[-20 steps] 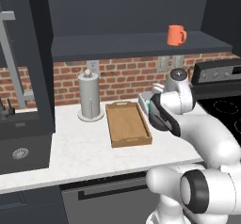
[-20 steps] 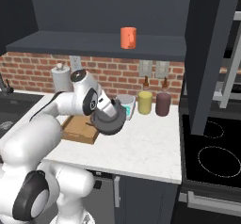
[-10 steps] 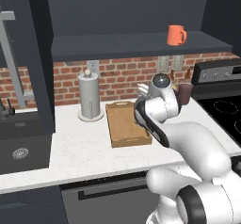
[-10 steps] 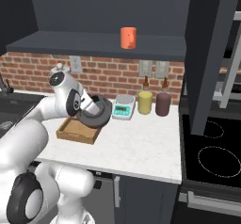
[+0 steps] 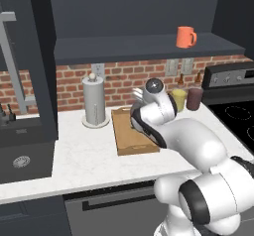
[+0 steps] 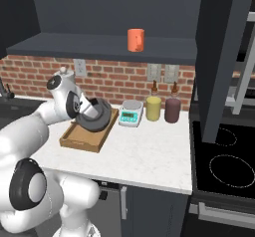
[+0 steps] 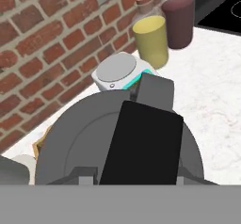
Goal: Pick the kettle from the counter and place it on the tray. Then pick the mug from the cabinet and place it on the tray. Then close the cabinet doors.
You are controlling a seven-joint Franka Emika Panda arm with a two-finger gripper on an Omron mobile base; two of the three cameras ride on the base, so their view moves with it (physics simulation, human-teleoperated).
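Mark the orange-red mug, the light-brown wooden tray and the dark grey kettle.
Orange-red mug (image 5: pixel 185 37): left base view, middle of its body.
Light-brown wooden tray (image 6: pixel 82 140): right base view, bare floor near the front.
Dark grey kettle (image 6: pixel 98 115): right base view, rounded body.

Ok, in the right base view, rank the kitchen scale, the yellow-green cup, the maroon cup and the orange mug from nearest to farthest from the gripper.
1. Kitchen scale, just right of the gripper holding the kettle.
2. Yellow-green cup, further right.
3. Maroon cup and orange mug on the shelf: too close to call.

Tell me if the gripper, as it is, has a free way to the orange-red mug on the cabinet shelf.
Probably not yet: the gripper is shut on the dark grey kettle over the wooden tray. The orange-red mug stands unobstructed on the open shelf above.
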